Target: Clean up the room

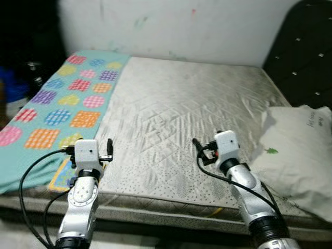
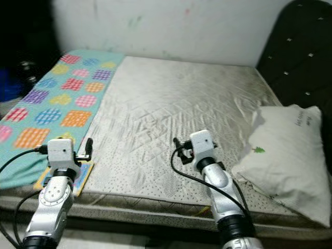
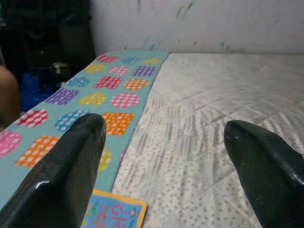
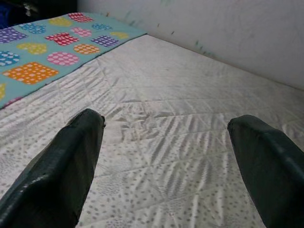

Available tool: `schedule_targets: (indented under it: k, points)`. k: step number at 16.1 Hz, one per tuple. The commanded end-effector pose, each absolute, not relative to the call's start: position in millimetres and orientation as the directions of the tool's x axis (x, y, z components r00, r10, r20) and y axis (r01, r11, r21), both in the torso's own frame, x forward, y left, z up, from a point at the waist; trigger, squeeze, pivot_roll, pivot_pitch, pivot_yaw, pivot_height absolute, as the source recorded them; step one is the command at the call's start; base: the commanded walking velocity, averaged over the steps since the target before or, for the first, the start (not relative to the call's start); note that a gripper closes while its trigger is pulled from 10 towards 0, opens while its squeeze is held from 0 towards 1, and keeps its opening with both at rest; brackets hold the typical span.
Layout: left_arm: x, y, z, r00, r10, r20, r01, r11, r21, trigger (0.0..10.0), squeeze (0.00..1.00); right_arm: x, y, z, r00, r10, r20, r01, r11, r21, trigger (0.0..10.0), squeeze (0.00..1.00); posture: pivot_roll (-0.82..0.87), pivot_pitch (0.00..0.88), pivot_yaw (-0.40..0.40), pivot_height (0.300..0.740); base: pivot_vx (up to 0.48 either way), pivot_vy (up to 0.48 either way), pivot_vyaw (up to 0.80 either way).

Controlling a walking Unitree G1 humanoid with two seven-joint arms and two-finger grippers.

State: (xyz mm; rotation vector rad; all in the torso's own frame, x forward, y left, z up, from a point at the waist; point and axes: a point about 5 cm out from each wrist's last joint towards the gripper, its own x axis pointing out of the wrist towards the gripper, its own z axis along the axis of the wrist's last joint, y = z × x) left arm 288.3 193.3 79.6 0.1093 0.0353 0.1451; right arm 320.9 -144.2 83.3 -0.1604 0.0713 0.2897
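A bare quilted mattress (image 1: 181,104) lies in front of me. Along its left side runs a teal blanket (image 1: 67,104) with coloured checked patches. A thin booklet (image 1: 63,175) with a yellow border and blue cover rests at the mattress's front left edge, against the blanket. My left gripper (image 3: 164,142) hovers open well above and beside the booklet (image 3: 116,213), with nothing between its fingers. Over the front middle of the mattress, my right gripper (image 4: 166,137) is open and holds nothing. A white pillow (image 1: 295,155) lies at the front right corner.
A black tufted headboard (image 1: 306,52) stands along the right side, and a marked white wall (image 1: 181,26) is behind the bed. Left of the blanket is a dark area with a blue object (image 1: 13,85). The mattress's front edge (image 1: 171,205) runs below my arms.
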Motion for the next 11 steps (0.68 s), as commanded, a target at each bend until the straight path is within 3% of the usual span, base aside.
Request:
schedule_targets:
  k: [1, 9, 11]
  points:
    - [290.1, 194.8, 82.8, 0.988, 0.151, -0.015, -0.148, 0.983, 0.111, 10.0, 0.00, 323.0, -140.2, 86.3, 0.955, 0.285, -0.085, -0.294, 0.945, -0.144, 10.0, 0.00, -0.05, 0.000, -0.081, 0.740, 0.000, 0.000, 0.00]
    - [291.7, 194.5, 83.5, 0.989, 0.150, -0.012, -0.148, 0.983, 0.111, 10.0, 0.00, 324.3, -139.9, 86.7, 0.955, 0.285, -0.085, -0.295, 0.944, -0.147, 10.0, 0.00, -0.05, 0.000, -0.082, 0.740, 0.000, 0.000, 0.00]
    - [292.3, 194.3, 83.9, 0.989, 0.150, -0.011, -0.148, 0.983, 0.111, 10.0, 0.00, 324.8, -139.7, 86.8, 0.955, 0.285, -0.085, -0.295, 0.944, -0.147, 10.0, 0.00, -0.05, 0.000, -0.081, 0.740, 0.000, -0.240, 0.00]
